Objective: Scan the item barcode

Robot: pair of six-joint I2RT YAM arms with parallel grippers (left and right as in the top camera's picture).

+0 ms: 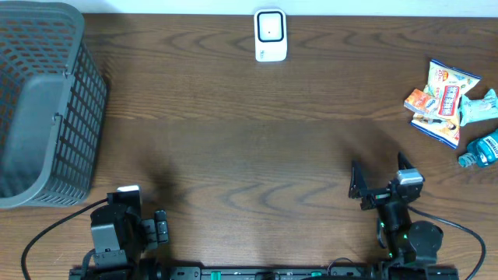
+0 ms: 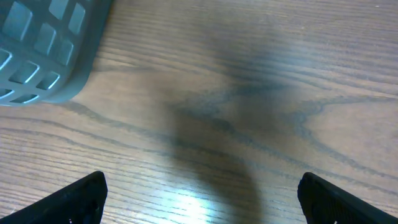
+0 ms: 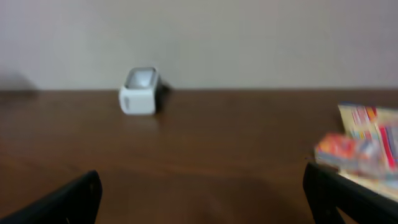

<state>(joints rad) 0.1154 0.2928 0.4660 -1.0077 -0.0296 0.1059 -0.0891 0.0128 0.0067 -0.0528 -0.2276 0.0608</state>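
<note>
Seeing left gripper (image 2: 202,199) low beside the basket (image 1: 47,101), jaws spread wide over bare table (image 1: 233,140), pinching nothing. Same on right gripper (image 1: 379,175): spread wide, empty, aimed across at the scanner (image 1: 270,35) by the far edge. Finding the candidate items in a loose pile at the far right, well apart from the scanner: yellow-blue snack pack (image 1: 450,84) overlapping an orange pack (image 1: 424,101), teal pack (image 1: 484,105) beside them, blue bottle (image 1: 482,148) just below. Can't tell the intended one, nor any barcode's location. Judging the packs light, soft, crinkly film, probably slippery; expect flex and sag if lifted by one end. Better to pinch a crimped seam or free edge than the puffy middle, squeezing gently to avoid crushing the contents. Expect dragging of neighbours given the overlap, so start from the top of the pile. Judging the bottle stiffer, heavier, round, prone to rolling; take across the body, not the cap. Go with the right arm, nearer to the pile.
</note>
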